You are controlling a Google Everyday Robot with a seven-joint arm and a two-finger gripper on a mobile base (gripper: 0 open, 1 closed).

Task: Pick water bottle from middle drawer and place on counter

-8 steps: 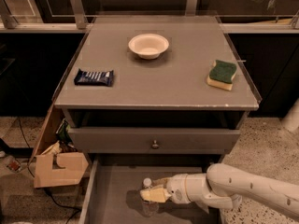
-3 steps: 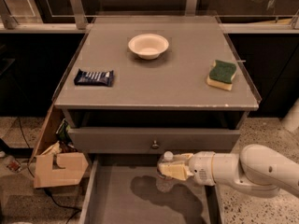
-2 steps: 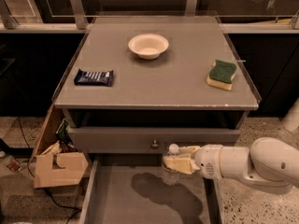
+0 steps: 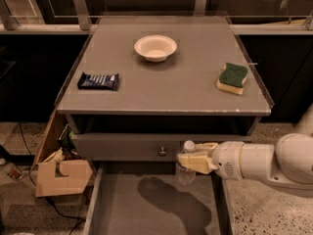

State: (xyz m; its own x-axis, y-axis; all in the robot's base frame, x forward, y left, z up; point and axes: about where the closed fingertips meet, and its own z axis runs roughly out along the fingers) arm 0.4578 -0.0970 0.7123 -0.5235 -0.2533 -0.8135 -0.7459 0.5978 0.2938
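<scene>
My gripper (image 4: 191,159) comes in from the right and is shut on the water bottle (image 4: 186,173), a small clear bottle with a white cap. It holds the bottle upright above the middle drawer (image 4: 122,214), in front of the grey drawer front with the round knob (image 4: 162,151). The drawer's grey floor is bare, with the arm's shadow on it. The counter (image 4: 166,82) lies above and behind the gripper.
On the counter are a white bowl (image 4: 155,47) at the back centre, a dark snack bar (image 4: 98,81) on the left and a green and yellow sponge (image 4: 233,78) on the right. A cardboard box (image 4: 63,175) stands on the floor to the left of the drawer.
My gripper has lifted the water bottle off the drawer floor and carried it up and to the right, toward the drawer front.
</scene>
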